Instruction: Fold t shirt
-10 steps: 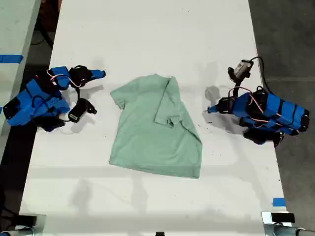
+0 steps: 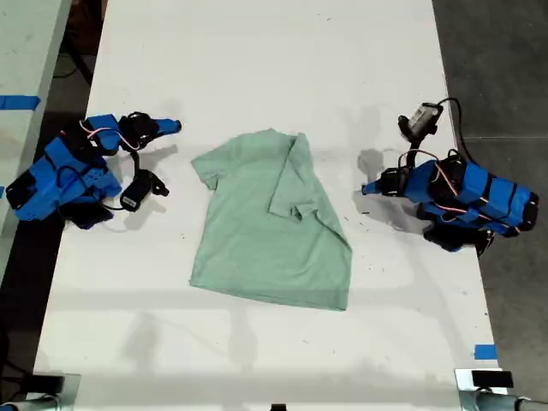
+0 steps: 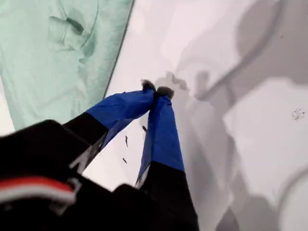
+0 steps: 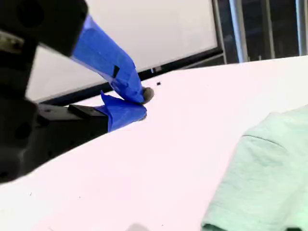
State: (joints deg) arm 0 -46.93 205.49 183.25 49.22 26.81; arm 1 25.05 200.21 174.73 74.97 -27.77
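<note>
The pale mint-green t shirt (image 2: 257, 248) lies on the white table (image 2: 257, 68), midway between the two blue arms. Its side toward the exterior view's right is folded over onto the body, and the opposite sleeve lies spread flat. My first gripper (image 2: 366, 189) rests low over the table at the exterior view's right, pointing at the shirt and a short gap from its folded edge. It is shut and empty, its fingertips (image 3: 163, 91) touching, with the shirt (image 3: 48, 62) beside them. My second gripper (image 2: 175, 127) is at the exterior view's left, shut on nothing (image 4: 143, 103), apart from the shirt's sleeve (image 4: 269, 178).
A small camera module on a black cable (image 2: 419, 120) stands above the first arm. Blue tape (image 2: 485, 351) marks the table's near edge at the exterior view's right. A second table with blue tape (image 2: 17, 103) sits past the exterior view's left edge. Dark floor borders both sides.
Both arms have shifted only very slightly. The shirt lies as before.
</note>
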